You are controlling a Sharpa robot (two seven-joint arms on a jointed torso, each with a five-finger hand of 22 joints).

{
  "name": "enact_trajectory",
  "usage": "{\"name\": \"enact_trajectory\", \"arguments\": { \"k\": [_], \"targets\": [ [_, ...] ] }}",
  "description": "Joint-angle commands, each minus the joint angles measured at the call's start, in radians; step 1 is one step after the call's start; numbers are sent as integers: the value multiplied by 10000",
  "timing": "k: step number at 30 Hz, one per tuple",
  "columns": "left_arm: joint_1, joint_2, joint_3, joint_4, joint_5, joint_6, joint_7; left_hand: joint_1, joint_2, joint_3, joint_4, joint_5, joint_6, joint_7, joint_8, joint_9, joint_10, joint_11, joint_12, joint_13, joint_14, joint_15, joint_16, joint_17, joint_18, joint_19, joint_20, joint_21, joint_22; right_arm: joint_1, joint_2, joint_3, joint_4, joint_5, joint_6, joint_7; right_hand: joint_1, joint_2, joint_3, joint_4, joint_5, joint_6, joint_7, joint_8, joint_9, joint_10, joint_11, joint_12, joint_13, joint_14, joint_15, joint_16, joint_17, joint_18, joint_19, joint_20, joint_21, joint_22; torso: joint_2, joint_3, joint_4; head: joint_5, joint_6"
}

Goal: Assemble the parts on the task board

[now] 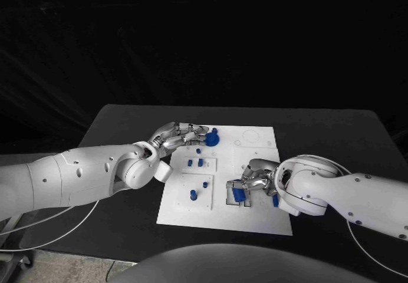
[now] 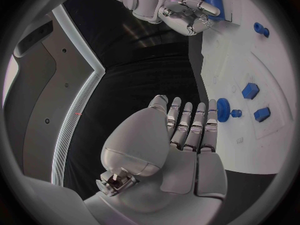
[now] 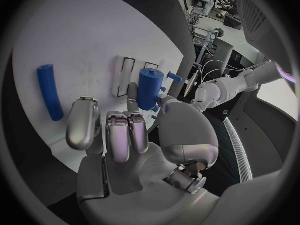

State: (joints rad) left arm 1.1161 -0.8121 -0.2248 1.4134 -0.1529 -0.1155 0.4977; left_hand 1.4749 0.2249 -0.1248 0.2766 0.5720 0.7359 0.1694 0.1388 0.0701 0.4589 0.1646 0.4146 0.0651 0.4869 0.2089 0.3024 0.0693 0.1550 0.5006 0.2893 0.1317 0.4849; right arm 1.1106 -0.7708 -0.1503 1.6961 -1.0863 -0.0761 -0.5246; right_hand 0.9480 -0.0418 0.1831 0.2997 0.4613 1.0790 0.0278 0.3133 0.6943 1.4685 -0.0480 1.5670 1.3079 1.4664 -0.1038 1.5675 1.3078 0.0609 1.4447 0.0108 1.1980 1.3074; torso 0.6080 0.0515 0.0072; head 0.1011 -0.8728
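We record a black table (image 1: pixel 127 127) against a dark backdrop, with the white task board (image 1: pixel 255 218) lying flat at its middle.

The left hand (image 1: pixel 177 137) rests over the board's far left corner. In the left wrist view its fingers (image 2: pixel 187 125) lie straight and side by side, with nothing between them and the thumb. Their tips reach a blue gear-shaped part (image 2: pixel 224 107) that stands on the board; in the head view this same round part (image 1: pixel 211 139) sits just beside the fingertips. We cannot tell whether the fingers touch it.

The right hand (image 1: pixel 255 180) is over the board's near right area. It holds a blue cylinder (image 3: pixel 150 88) between the thumb and a finger, the cylinder lying roughly on its side above a black-outlined recess (image 3: pixel 127 70). In the head view the held piece (image 1: pixel 239 194) sits at the framed recess (image 1: pixel 229 194) on the board. The other fingers (image 3: pixel 119 137) of this hand are curled in side by side.

A long blue rod (image 3: pixel 50 92) lies flat on the board, apart from the right hand. Smaller blue parts stand in the square panels on the left side of the board: two blocks (image 2: pixel 250 90) on one panel, and two pegs (image 1: pixel 199 191) on the panel nearer the robot.
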Motion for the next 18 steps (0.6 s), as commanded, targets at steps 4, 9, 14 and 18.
{"name": "enact_trajectory", "arguments": {
  "k": [4, 9, 14, 18],
  "targets": [
    [-8, 11, 8, -21, 13, 222, 61, 130, -10, 65, 23, 46, -78, 21, 61, 1, 19, 84, -19, 5, 57, -1, 49, 5, -39, 89, 1, 33, -18, -62, 12, -30, 61, -200, 327, -210, -222, -23, 852, -957, -811, 37, -2, -26, -63, 1023, 84, 38, 2629, 1044, 76, 33, 2630, 174, -17, 47, -88, 1590, -1, -2, 9, 4, 2],
    [-8, 18, 8, -47, 13, 244, 42, 147, -15, 77, 19, 53, -79, 22, 60, 1, 21, 87, -20, 5, 59, 1, 50, 5, -41, 90, 1, 35, -20, -73, -14, -30, 116, -245, 372, -269, -321, -78, 635, -865, -1484, 34, 13, -65, -109, 1023, 96, 38, 2629, 1044, 86, 33, 2630, 182, -28, 56, -141, 1579, 7, -2, 2, 18, 2],
    [-13, 47, 8, -93, 13, 273, 25, 170, -19, 95, 13, 63, -79, 24, 61, 1, 24, 90, -20, 5, 63, 3, 51, 5, -44, 92, 1, 37, -22, -78, -25, -30, 140, -280, 409, -313, -562, -104, 320, -633, -2302, 55, 24, -70, -134, 1023, 107, 38, 2629, 1044, 97, 33, 2630, 194, -45, 68, -217, 1562, 7, -5, 1, 14, 2],
    [-21, 48, 8, -110, 13, 287, 17, 185, -22, 107, 9, 70, -78, 26, 61, 1, 24, 92, -22, 4, 65, 4, 52, 5, -46, 93, 0, 39, -24, -79, -33, -30, 156, -352, 437, -313, -760, -170, -21, -410, -3015, 76, 26, -53, -139, 1023, 109, 38, 2629, 1044, 98, 33, 2630, 188, -25, 74, -197, 1572, 3, -1, 3, 23, 2]
  ]
}}
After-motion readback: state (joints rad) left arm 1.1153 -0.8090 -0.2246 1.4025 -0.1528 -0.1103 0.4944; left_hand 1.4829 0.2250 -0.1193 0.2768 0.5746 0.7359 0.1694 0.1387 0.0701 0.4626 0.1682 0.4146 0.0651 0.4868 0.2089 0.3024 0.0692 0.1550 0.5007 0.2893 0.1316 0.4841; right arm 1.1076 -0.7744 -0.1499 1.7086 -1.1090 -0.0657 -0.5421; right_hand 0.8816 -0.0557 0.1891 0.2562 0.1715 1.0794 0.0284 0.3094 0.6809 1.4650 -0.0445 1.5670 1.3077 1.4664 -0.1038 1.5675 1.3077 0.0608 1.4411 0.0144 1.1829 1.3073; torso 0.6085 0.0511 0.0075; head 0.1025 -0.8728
